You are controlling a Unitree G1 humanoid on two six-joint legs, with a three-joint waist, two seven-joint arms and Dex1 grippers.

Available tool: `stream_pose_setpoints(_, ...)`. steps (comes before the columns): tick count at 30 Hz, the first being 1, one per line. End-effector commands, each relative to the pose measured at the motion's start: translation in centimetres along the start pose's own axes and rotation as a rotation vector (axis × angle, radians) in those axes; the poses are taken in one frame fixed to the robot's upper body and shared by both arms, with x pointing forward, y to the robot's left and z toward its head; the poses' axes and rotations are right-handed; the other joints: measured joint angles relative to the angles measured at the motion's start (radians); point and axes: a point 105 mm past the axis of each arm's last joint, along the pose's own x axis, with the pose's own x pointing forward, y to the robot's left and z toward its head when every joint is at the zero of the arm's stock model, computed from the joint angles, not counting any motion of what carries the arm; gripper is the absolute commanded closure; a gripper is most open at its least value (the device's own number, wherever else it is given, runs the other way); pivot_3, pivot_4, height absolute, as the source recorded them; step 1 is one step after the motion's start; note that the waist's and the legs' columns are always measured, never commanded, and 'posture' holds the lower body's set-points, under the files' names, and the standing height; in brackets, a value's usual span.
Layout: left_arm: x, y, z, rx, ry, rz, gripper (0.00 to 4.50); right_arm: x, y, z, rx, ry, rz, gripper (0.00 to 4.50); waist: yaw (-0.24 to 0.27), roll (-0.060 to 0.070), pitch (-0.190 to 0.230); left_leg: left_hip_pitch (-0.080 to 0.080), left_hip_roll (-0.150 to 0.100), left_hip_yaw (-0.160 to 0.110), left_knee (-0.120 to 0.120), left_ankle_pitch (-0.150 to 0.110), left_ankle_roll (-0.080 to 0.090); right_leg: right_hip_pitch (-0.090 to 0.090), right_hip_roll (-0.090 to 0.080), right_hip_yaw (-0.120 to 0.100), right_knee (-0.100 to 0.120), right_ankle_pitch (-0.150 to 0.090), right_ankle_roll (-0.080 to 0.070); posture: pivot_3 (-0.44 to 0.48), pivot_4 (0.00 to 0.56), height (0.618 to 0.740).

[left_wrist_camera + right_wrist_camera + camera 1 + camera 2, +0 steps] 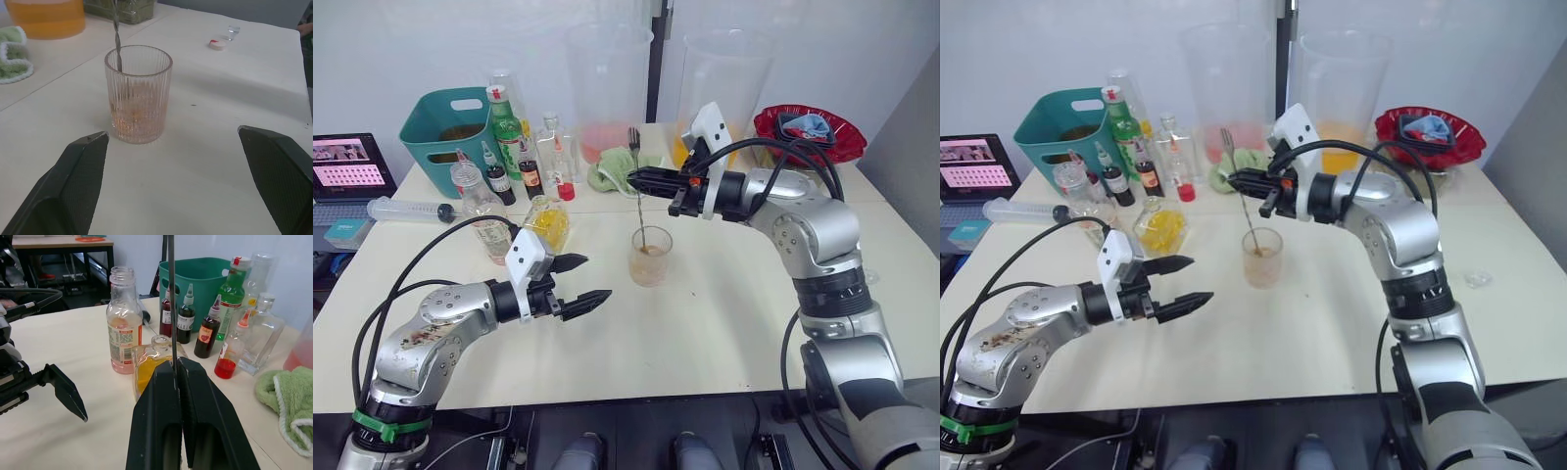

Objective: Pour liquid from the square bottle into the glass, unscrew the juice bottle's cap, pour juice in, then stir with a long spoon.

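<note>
Both pours look done: glass (651,256) mid-table holds pinkish liquid, juice bottle (123,321) stands uncapped far left, cap (216,44) lies on table to right. Right gripper (637,179) pinches spoon (639,217) stem, bowl in glass; stirring remains. Left gripper (578,281) spread wide, empty, near-left of glass.

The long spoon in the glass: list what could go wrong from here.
1. The right gripper pinches the long spoon high on its stem; a wide stir could tip the glass, which nothing steadies, since the left gripper hangs open beside it.
2. The square bottle and the uncapped juice bottle stand close by; a sweep could knock them.
</note>
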Motion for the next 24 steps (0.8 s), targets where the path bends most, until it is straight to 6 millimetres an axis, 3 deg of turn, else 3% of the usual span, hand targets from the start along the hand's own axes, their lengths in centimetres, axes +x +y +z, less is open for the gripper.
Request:
stream_pose_setpoints(1,0.2,0.0,1.0,0.044,-0.032,-0.015,0.02,-1.0,0.0,1.9,-0.043,-0.039,-0.004,4.50,0.001,0.000,0.000,0.000,0.000,0.000,0.000,0.000,0.000,0.000,0.000,0.000,0.000,0.000,0.000,0.000,0.150,0.740)
stream_pose_setpoints(16,0.4,-0.1,0.7,0.056,-0.022,-0.028,0.02,-1.3,-0.7,1.5,-0.173,0.019,-0.027,4.50,0.000,0.000,0.000,0.000,0.000,0.000,0.000,0.000,0.000,0.000,0.000,0.000,0.000,0.000,0.000,0.000,0.150,0.740)
stream_pose_setpoints(20,0.4,-0.2,0.6,0.060,-0.016,-0.033,0.02,-1.9,0.0,0.7,-0.136,0.085,0.017,4.50,0.000,0.000,0.000,0.000,0.000,0.000,0.000,0.000,0.000,0.000,0.000,0.000,0.000,0.000,0.000,0.000,0.150,0.740)
stream_pose_setpoints(24,0.5,-0.2,0.5,0.063,-0.011,-0.042,0.02,-2.4,1.2,1.2,-0.122,0.097,0.076,4.50,0.001,0.000,0.000,0.000,0.000,0.000,0.000,0.000,0.000,0.000,0.000,0.000,0.000,0.000,0.000,0.000,0.150,0.740)
